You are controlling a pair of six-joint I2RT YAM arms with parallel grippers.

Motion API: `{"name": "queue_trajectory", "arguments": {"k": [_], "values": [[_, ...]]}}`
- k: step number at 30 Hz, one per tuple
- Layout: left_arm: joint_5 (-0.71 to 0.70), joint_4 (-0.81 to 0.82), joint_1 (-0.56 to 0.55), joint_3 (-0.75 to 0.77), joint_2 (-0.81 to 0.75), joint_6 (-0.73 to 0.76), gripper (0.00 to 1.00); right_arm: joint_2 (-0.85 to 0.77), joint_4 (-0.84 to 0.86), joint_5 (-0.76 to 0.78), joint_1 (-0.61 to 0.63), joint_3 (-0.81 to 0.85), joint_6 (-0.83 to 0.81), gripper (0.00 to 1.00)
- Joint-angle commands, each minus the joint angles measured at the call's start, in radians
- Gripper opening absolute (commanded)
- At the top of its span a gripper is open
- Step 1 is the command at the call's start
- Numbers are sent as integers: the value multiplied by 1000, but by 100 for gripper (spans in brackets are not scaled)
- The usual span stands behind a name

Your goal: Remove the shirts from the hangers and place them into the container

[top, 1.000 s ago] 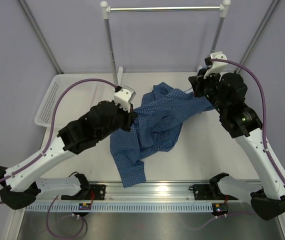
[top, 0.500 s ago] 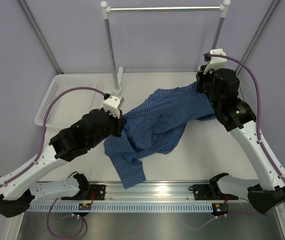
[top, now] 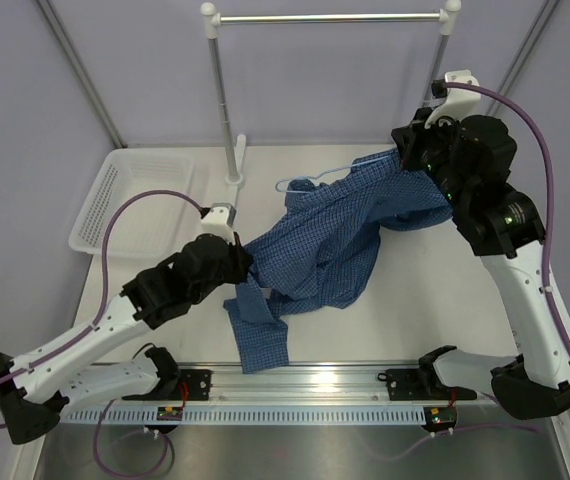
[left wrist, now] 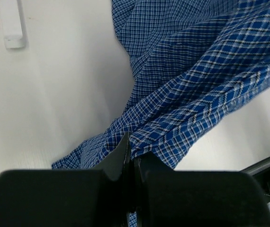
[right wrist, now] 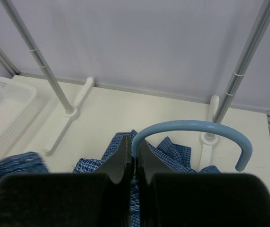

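Both fully closed
The left end effector (left wrist: 131, 157) pinches shirt (left wrist: 187, 94); right end effector (right wrist: 134, 147) grips hanger (right wrist: 192, 126), mostly hidden by cloth.

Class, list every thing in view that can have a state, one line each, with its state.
left gripper, shut on blue checked shirt.
right gripper, shut on light-blue wire hanger at its neck.
shirt, stretched between them, partly off hanger.
hanger, one shoulder bared.
white basket, empty.
clothes rail, bare.

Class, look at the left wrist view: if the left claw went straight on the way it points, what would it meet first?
More of the blue shirt that the left claw pinches; behind it, probably the table.
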Motion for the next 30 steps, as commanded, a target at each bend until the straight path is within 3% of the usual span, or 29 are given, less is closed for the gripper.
{"name": "queue_trajectory", "arguments": {"k": [1,7,8,10,11,12,14,21,30], "values": [[-29,-92,18,-25,59,-71,0,-83,71,-9,-41,89,27,0],[165,98,15,-40,53,-43,0,-141,120,-118,-40,73,107,0],[184,115,15,-31,43,-14,9,-155,128,-159,-40,51,99,0],[207,127,17,-7,6,31,40,-160,125,-174,-40,24,85,0],[210,127,17,25,-8,93,74,-163,117,-237,-40,16,55,0],[213,121,18,45,-25,124,85,-164,100,-256,-40,5,44,0],[239,81,35,122,-60,213,96,-181,93,-303,-40,-48,17,0],[468,-158,67,425,-13,395,99,-224,99,-357,-40,-225,-48,0],[649,-235,66,648,179,445,99,-200,114,-417,-38,-312,-60,0]]}}
